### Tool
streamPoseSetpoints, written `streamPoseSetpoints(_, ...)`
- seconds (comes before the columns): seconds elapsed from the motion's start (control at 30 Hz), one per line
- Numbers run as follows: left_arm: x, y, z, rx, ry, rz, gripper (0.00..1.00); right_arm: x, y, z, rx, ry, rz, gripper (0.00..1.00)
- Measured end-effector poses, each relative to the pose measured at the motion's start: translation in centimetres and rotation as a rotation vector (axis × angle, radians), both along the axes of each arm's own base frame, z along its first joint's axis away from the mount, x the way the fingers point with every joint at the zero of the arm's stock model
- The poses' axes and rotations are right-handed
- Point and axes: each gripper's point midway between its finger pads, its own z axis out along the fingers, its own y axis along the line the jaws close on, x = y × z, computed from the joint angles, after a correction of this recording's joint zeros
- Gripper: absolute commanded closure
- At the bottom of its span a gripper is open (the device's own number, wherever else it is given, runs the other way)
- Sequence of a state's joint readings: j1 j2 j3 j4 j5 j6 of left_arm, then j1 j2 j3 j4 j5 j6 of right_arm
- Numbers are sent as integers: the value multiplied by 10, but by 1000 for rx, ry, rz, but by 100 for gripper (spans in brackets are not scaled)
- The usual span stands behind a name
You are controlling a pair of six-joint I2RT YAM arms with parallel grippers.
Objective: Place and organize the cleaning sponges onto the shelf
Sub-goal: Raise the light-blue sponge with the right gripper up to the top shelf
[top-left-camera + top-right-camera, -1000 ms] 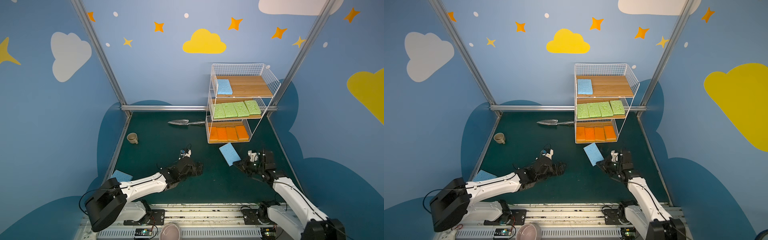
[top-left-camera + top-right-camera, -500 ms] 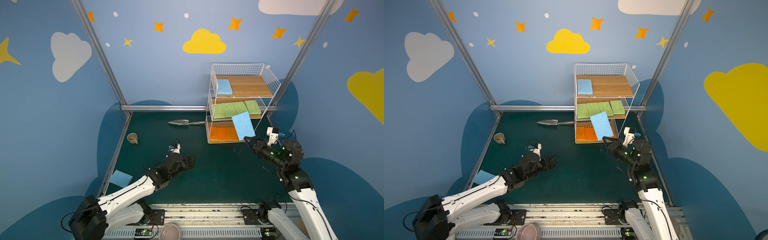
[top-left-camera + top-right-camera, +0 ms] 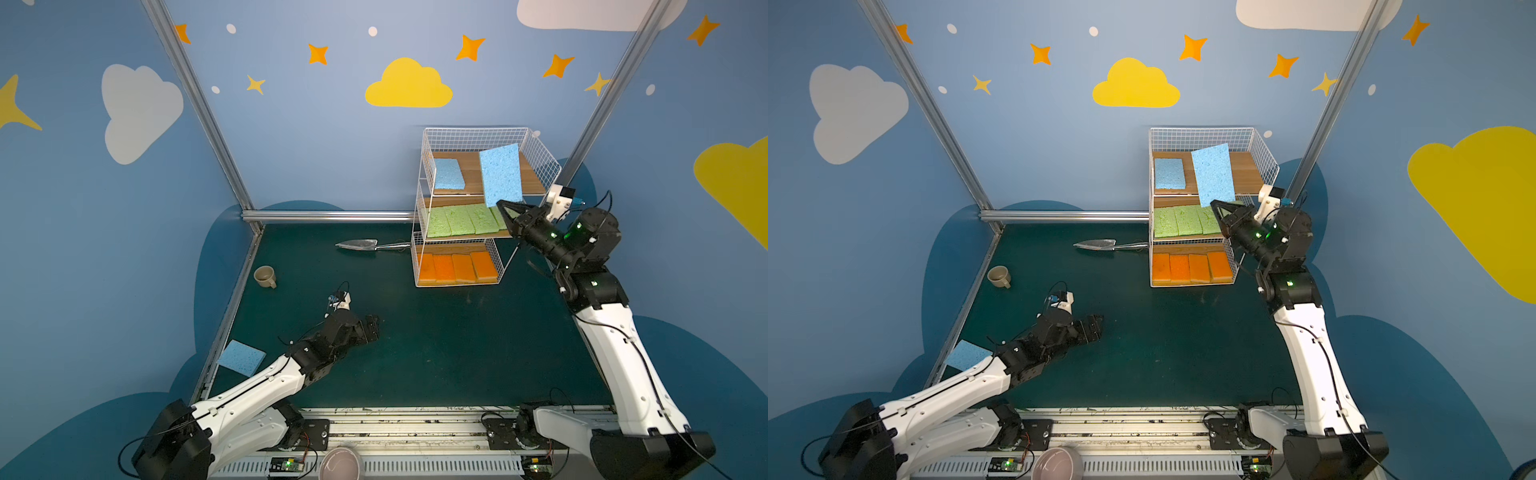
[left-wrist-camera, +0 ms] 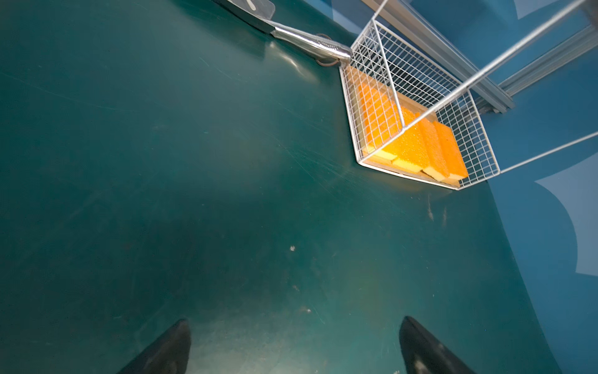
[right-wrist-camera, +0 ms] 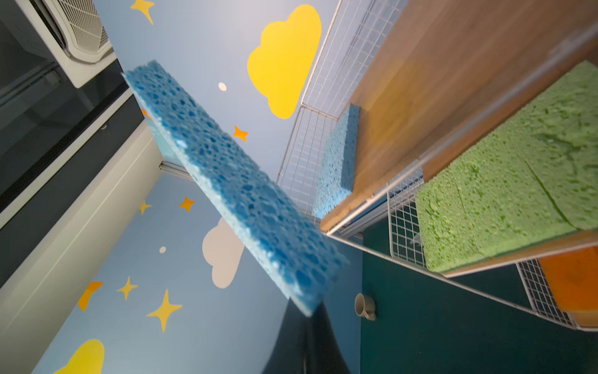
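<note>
Our right gripper (image 3: 500, 204) is clamped on the lower short edge of a light blue rectangular porous sponge (image 3: 500, 174). It stands nearly upright in the air, slightly tilted, in front of the top tier of the white wire-mesh shelf with wooden boards (image 3: 538, 160). In the right wrist view that sponge (image 5: 233, 187) shows edge-on and clear of the rack.

We see a second light blue sponge (image 3: 448, 173) lying flat at the left end of the top board. Four light green sponges (image 3: 461, 220) sit side by side on the middle tier, and four orange sponges with yellow edges (image 3: 457, 268) sit in a row on the bottom tier.

Our left gripper (image 3: 374, 328) hangs low over the dark green table mat (image 3: 436, 365), its fingers (image 4: 174, 343) spread wide with nothing between them. A third light blue sponge (image 3: 242, 358) lies flat at the mat's left edge, well apart from the shelf.
</note>
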State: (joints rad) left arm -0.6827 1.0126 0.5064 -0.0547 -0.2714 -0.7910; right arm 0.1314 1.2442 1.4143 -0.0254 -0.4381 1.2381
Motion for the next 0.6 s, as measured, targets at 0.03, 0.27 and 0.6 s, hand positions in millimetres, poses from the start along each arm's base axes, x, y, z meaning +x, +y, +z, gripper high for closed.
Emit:
streamPoseSetpoints(0.03, 1, 1, 0, -2, 1, 2, 0, 8, 0, 1, 14, 8, -1, 100)
streamPoseSetpoints(0.27, 3, 3, -2, 0, 9, -2, 0, 52, 5, -1, 82, 58, 6, 100)
streamPoseSetpoints(0.6, 3, 0, -14, 20, 42, -19, 0, 82, 19, -23, 114, 140, 41, 100)
